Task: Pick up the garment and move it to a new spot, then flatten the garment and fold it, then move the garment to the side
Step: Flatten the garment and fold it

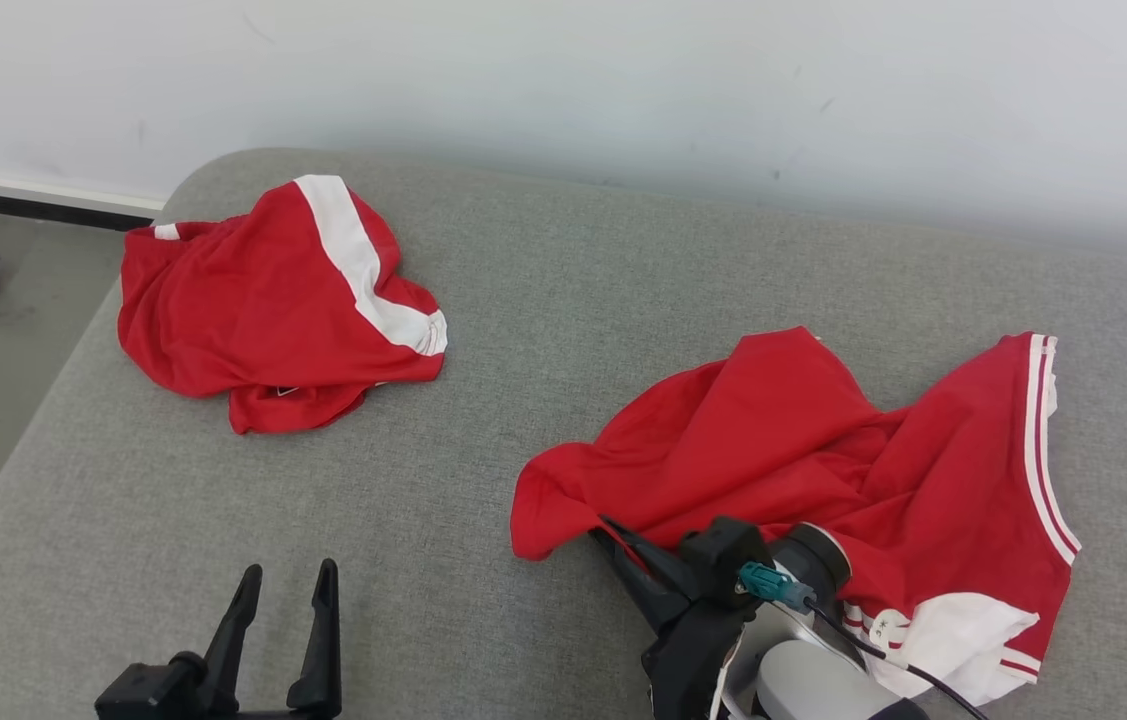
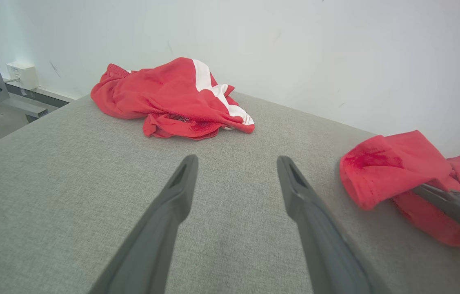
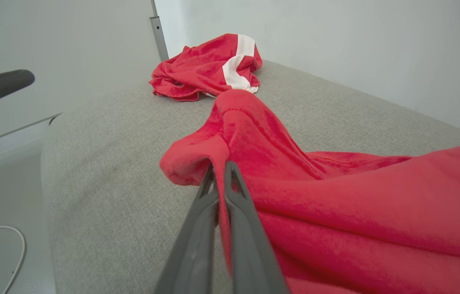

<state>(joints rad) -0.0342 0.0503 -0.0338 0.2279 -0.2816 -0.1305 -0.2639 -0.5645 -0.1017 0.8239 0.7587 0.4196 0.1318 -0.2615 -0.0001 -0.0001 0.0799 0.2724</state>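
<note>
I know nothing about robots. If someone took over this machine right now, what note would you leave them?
Right gripper: shut on an edge of the near red garment, which lies crumpled on the grey padded surface.
Left gripper: open, holding nothing, above bare padding.
Second red garment: bunched at the far left, nothing touching it.
Done: the grasp.
Left: move it, flatten, fold, set aside.

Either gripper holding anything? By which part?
The right gripper is shut on the nearer red fabric garment with white-striped trim, pinching a fold at its left end. The left gripper is open, empty.
</note>
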